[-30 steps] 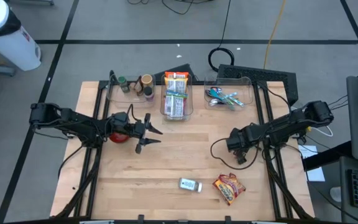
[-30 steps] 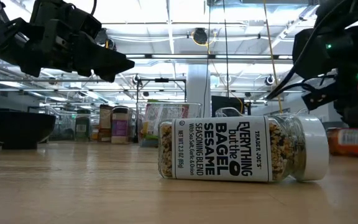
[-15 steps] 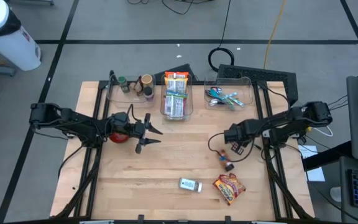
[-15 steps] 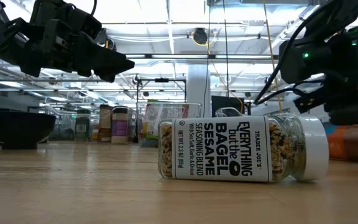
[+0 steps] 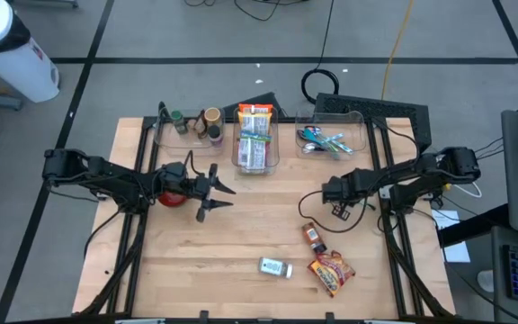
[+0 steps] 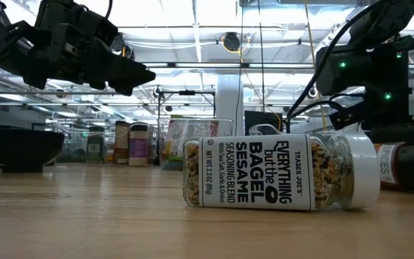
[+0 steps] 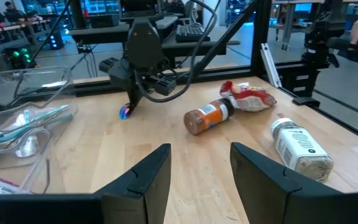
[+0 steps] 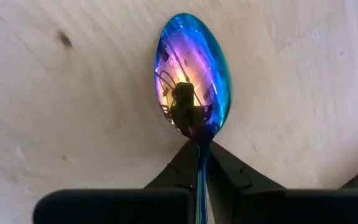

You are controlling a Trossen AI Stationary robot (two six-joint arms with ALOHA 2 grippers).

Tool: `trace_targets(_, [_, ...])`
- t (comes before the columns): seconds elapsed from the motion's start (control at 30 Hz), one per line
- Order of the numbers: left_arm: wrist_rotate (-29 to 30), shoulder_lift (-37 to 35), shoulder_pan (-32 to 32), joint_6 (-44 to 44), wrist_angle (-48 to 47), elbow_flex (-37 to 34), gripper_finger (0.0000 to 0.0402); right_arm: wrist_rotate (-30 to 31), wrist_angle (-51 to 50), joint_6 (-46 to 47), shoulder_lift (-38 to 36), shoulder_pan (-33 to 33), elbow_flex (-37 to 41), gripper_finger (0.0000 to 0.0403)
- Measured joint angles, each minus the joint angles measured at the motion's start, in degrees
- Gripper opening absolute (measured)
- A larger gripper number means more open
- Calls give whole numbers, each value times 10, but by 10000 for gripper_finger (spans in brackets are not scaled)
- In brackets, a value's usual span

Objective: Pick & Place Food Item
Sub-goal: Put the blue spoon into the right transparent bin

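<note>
The right gripper (image 8: pixel 201 163) has its jaws clamped on the thin neck of an iridescent blue-purple metal spoon (image 8: pixel 192 73), whose bowl hangs just above the light wooden table (image 5: pixel 259 211), toward its right edge. Nothing edible is in its hold, so the task's own step looks barely begun: the food things lie free near the table's front edge, namely a small orange-labelled spice bottle with a dark cap (image 5: pixel 312 237) on its side, a red-and-yellow snack packet (image 5: pixel 331 273) just in front of it, and a clear jar of sesame seasoning with a white lid (image 5: pixel 275 267) beside that. The left gripper (image 5: pixel 214 195) waits over the table's left half, jaws parted and holding nothing. At the back edge stand three clear plastic bins (image 5: pixel 257 144); the right one (image 5: pixel 335 135) holds cutlery. A sensible next move would be to carry the spoon to that bin, release it, then come down over the spice bottle with jaws spread across its width.
</note>
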State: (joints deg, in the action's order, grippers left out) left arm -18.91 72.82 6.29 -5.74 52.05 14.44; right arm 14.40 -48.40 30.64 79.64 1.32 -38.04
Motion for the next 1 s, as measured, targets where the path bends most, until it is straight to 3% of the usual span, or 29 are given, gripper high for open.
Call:
trace_targets(0.33, [15,0,0,0,0,0,170,10,7,-37,0,0,-49,3])
trace_targets(0.73, [15,0,0,0,0,0,170,26,-1,-118,0,0,-163,1])
trace_targets(1.0, [15,0,0,0,0,0,170,71,-50,-196,0,15,-271,1])
